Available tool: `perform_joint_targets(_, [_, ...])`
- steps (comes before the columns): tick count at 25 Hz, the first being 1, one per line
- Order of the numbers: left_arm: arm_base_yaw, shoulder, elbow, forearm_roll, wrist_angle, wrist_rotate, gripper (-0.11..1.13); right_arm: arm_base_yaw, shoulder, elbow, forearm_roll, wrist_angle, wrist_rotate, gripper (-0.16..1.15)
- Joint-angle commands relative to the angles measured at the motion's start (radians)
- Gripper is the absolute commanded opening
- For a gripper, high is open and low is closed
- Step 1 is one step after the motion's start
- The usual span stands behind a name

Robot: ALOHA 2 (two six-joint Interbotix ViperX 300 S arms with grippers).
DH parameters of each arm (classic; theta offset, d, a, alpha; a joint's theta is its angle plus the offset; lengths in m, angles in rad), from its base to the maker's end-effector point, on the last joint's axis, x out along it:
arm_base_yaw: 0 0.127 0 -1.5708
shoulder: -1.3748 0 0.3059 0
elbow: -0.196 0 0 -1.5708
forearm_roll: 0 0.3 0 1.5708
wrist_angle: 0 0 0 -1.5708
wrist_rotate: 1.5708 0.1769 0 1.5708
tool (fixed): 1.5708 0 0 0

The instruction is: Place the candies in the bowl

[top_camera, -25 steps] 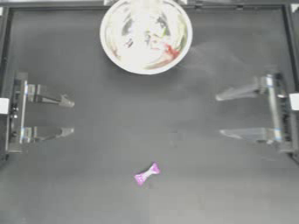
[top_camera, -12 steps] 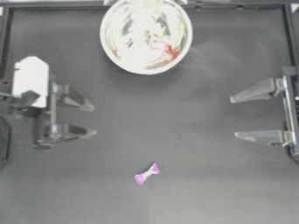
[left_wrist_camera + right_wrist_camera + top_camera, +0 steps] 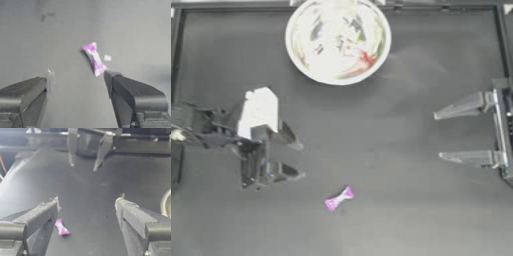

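The left gripper point(image 3: 298, 160) hangs over the table point(image 3: 398, 220) with its jaws spread wide and nothing between them. Just ahead of its fingertips, apart from them, lies the purple candy point(image 3: 338, 198) flat on the dark surface. Well beyond, the right gripper point(image 3: 439, 136) sits at the far side, also wide and empty. Off to the left gripper's side stands the silver bowl point(image 3: 298, 55), with candies inside.

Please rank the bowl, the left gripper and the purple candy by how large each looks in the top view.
Largest to smallest in the top view:
1. bowl
2. left gripper, though it may sit nearer the overhead camera, which could inflate it
3. purple candy, clearly the smallest
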Motion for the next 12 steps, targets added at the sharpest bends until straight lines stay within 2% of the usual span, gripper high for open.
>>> perform_joint_targets(1, [-0.014, 0.057, -0.072, 0.023, 0.037, -0.02, 0.94, -0.002, 0.003, -0.011, 0.003, -0.005, 0.003, 0.97])
perform_joint_targets(6, [-0.037, 0.153, -0.15, 0.087, 0.087, -0.089, 0.94, -0.002, 0.003, -0.009, 0.005, -0.005, 0.003, 0.97])
perform_joint_targets(12, [-0.071, 0.238, -0.236, 0.222, 0.163, -0.242, 0.94, 0.0, 0.003, 0.0, 0.005, -0.011, 0.006, 0.97])
